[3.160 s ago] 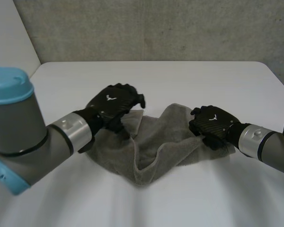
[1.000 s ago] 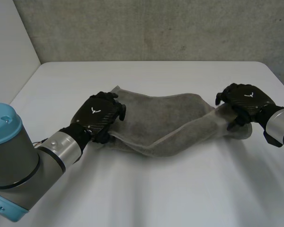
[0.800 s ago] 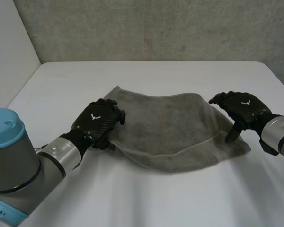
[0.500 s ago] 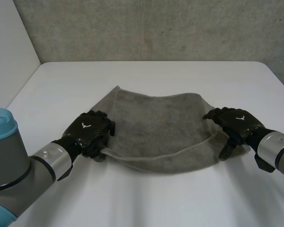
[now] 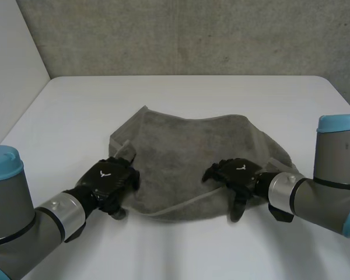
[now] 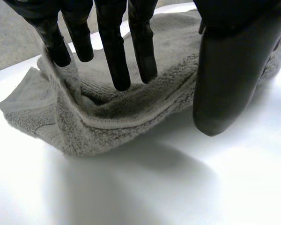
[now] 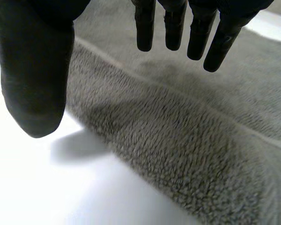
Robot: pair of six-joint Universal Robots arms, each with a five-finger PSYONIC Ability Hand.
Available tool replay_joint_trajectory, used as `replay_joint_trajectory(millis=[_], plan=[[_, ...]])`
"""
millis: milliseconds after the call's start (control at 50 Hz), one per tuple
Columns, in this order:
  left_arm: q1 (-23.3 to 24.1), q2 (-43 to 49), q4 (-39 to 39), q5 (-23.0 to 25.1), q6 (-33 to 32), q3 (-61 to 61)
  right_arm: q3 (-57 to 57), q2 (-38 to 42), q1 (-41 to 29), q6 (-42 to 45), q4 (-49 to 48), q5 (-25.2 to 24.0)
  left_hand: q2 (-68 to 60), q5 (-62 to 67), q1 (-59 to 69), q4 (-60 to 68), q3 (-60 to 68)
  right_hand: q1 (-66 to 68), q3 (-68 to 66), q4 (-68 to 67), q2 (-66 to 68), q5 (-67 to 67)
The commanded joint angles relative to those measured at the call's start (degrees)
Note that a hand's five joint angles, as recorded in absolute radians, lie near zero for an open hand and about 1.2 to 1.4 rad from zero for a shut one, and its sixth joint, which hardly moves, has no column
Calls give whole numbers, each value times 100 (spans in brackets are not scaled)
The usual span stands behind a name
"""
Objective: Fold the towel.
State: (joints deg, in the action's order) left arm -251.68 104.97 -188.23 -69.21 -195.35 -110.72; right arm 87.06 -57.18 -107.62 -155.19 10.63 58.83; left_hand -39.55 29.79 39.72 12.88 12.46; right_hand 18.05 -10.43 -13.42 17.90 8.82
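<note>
The grey towel [image 5: 186,151] lies spread out in the middle of the white table [image 5: 181,93], with its near edge rumpled. My left hand [image 5: 108,178] sits at the towel's near left corner. In the left wrist view its fingers [image 6: 113,47] hang straight onto a raised fold of the towel [image 6: 112,117], the thumb apart over bare table. My right hand [image 5: 236,173] is over the near edge, right of the middle. In its own wrist view the fingers [image 7: 171,23] are straight just above the towel [image 7: 187,140], and the thumb [image 7: 35,70] stands off the edge.
A grey wall runs behind the table's far edge. Bare table surrounds the towel on all sides. The towel's far left corner [image 5: 141,111] points toward the back.
Both hands have come toward the near side. The right hand has slid left along the towel's near edge. The towel now lies flatter and more spread.
</note>
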Motion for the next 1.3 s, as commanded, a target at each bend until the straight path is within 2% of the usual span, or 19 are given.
replay_joint_trajectory(millis=[20,80,140,160,200,280,400,540,580,640,960,1020,1040,1060,1080,1100,1140,1200,1300], plan=[[-40,-21,14,39,-56,15,-119,286,-40,376,45,24,-364,340,346,-288,-246,346,43,342,360,268],[-31,-82,14,39,-56,42,-128,287,-49,376,45,6,-868,844,851,-288,-246,1054,43,342,1068,976],[-39,-143,14,39,-56,59,-58,156,-22,367,-17,-29,-885,861,868,-288,-246,3721,43,342,3735,3643],[-48,-144,14,39,-56,68,-58,155,-22,367,-17,-29,-885,861,868,-288,-246,3729,43,342,3743,3651],[-57,-135,14,39,-56,68,82,-160,48,367,-34,-55,-885,861,868,-288,-246,4951,43,342,4965,4874],[-118,-100,5,39,-64,68,389,-450,127,445,-69,-82,-868,844,851,-288,-246,5910,43,342,5924,5833],[-207,-65,5,48,-56,24,812,-698,312,463,-219,-249,-835,811,817,-288,-246,6033,43,342,6047,5956],[-312,23,-30,65,-64,15,1305,-944,971,771,-193,-539,-767,743,750,-288,-246,5209,43,342,5223,5131],[-330,76,-47,74,-73,50,1427,-961,997,780,-201,-548,-667,643,650,-288,-246,3854,43,342,3868,3776],[-373,94,-65,66,-82,68,1489,-979,1015,754,-219,-557,-599,575,582,-288,-246,3108,43,342,3122,3030],[-760,85,-170,65,-223,-2,1682,-1076,1094,586,-465,-565,-431,407,414,-288,-246,3140,43,342,3154,3062],[-751,85,-223,65,-231,-11,1691,-1137,1138,507,-491,-565,-1221,1197,1204,-288,-246,3073,43,342,3087,2995],[-751,85,-232,65,-223,-20,1709,-1207,1181,473,-500,-565,-2004,1980,1987,-288,-246,2823,43,342,2837,2745],[-751,85,-232,65,-223,-20,1735,-1295,1251,446,-518,-557,-2012,1988,1995,-288,-246,2154,43,342,2168,2077],[-734,85,-223,74,-223,-20,1735,-1295,1252,446,-518,-557,-2695,2671,2678,-288,-246,2148,43,342,2162,2070],[-716,67,-223,83,-223,-29,1787,-1382,1348,420,-553,-557,-3568,3544,3550,-288,-246,1315,43,342,1329,1237],[-681,41,-214,83,-223,-37,1814,-1479,1427,393,-596,-557,-4041,4017,4023,-288,-246,757,43,342,771,679],[-664,-38,-197,118,-214,-99,1841,-1620,1550,358,-641,-557,-4045,4021,4028,-288,-246,-36,43,342,-22,-114],[-646,-240,-179,258,-205,-204,1771,-1647,1752,349,-650,-557,-4045,4021,4028,-288,-246,-90,43,342,-76,-167]])
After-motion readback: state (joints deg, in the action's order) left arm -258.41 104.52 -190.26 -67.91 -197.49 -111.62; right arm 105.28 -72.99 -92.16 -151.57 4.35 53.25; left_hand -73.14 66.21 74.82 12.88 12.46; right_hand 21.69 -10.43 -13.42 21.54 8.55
